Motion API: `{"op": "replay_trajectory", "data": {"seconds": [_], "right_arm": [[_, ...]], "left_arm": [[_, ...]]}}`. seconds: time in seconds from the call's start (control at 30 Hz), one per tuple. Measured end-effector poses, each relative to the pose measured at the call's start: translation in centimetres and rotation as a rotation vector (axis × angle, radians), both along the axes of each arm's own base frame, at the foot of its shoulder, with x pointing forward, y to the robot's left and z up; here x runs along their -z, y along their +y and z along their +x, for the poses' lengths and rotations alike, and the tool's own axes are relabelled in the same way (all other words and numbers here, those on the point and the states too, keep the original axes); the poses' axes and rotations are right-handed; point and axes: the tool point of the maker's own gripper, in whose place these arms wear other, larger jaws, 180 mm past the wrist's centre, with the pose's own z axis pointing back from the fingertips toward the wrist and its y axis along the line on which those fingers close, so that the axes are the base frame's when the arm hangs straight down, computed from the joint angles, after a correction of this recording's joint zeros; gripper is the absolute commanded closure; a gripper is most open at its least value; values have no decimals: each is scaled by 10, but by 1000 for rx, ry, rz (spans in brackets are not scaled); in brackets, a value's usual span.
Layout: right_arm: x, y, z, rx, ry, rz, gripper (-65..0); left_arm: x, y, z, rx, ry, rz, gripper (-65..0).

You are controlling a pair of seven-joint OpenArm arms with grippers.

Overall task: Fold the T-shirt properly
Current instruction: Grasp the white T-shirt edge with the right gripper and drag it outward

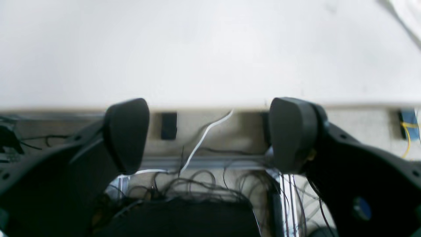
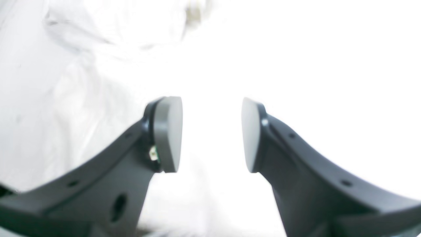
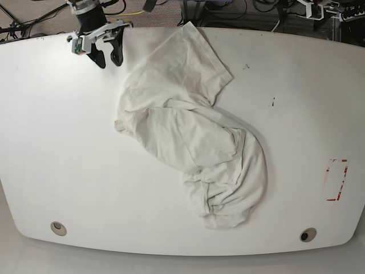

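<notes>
The cream T-shirt (image 3: 188, 131) lies crumpled across the middle of the white table (image 3: 57, 142), one sleeve toward the far edge and a bunched end near the front. No badge or graphic shows. My right gripper (image 3: 108, 60) is open and empty at the far left, just left of the shirt's far part. In the right wrist view (image 2: 212, 135) its pads stand apart above bright cloth (image 2: 82, 82). My left gripper (image 1: 210, 135) is open and empty over the table's edge (image 1: 197, 107). A bit of the shirt (image 1: 408, 16) shows at the top right there.
A red rectangle mark (image 3: 336, 180) is on the table's right side. Two round holes (image 3: 57, 228) (image 3: 308, 234) sit near the front edge. Small dark specks (image 3: 272, 103) lie right of the shirt. Cables (image 1: 197, 184) hang below the table edge.
</notes>
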Motion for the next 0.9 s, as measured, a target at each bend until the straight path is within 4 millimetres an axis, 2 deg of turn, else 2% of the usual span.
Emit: {"op": "replay_trajectory", "data": {"seconds": [0.07, 0.13, 0.3, 0.37, 0.47, 0.57, 0.63, 0.77, 0.9], "right_arm": [[1, 2, 14, -24, 12, -14, -281], [0, 8, 29, -79, 13, -25, -311], [-8, 21, 64, -186, 9, -63, -501], [-14, 23, 79, -217, -5, -99, -539], [-17, 24, 97, -259, -26, -224, -525], [-13, 46, 101, -388, -44, -353, -510], [-9, 64, 102, -472, -58, -431, -509], [5, 64, 111, -504, -48, -602, -507], [25, 53, 123, -491, 3, -663, -490]], "left_arm": [[-1, 5, -1, -25, -5, 9, -529], [-1, 7, -5, -66, -5, 11, -529], [2, 3, -7, -89, -4, -4, -529], [2, 4, -1, -91, -17, 0, -529], [0, 6, 6, -89, -39, 5, -529], [0, 6, 9, -90, -45, 6, -529], [-1, 6, 19, -89, -65, 5, -529], [-7, 9, 36, -26, -106, 80, -529], [-6, 8, 33, -5, -93, 121, -529]]}}
